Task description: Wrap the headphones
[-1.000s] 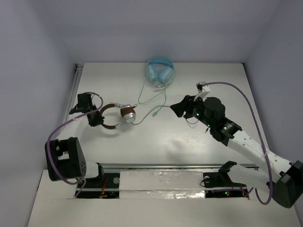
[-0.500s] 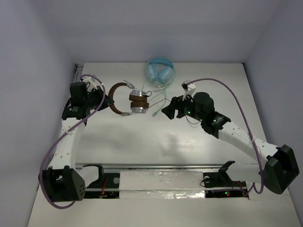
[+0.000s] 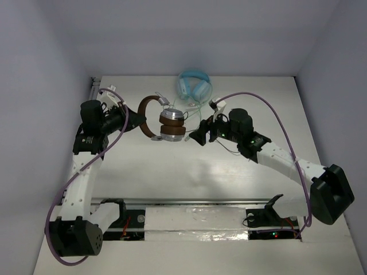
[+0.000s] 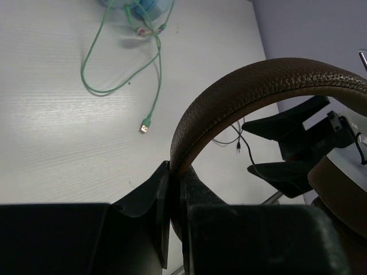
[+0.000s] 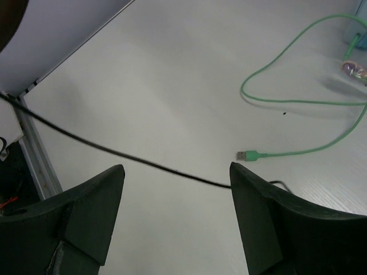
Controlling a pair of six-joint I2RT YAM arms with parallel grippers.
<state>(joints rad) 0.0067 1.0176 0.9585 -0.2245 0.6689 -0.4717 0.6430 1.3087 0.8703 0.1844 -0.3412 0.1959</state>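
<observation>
my left gripper point(image 4: 176, 172) is clamped on the brown band of the headphones point(image 3: 163, 122), which sit just in front of the blue headphones point(image 3: 194, 85). my right gripper point(image 5: 175, 169) has its 2 fingers spread wide, and the thin dark cable point(image 5: 114, 152) runs across the gap.

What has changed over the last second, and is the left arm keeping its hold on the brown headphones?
The left arm stretched away from its base and carried the brown headphones farther back and to the right, jaws still shut on the headband. The right arm swung left toward the earcups, jaws open, holding nothing. The blue headphones stayed put.
</observation>
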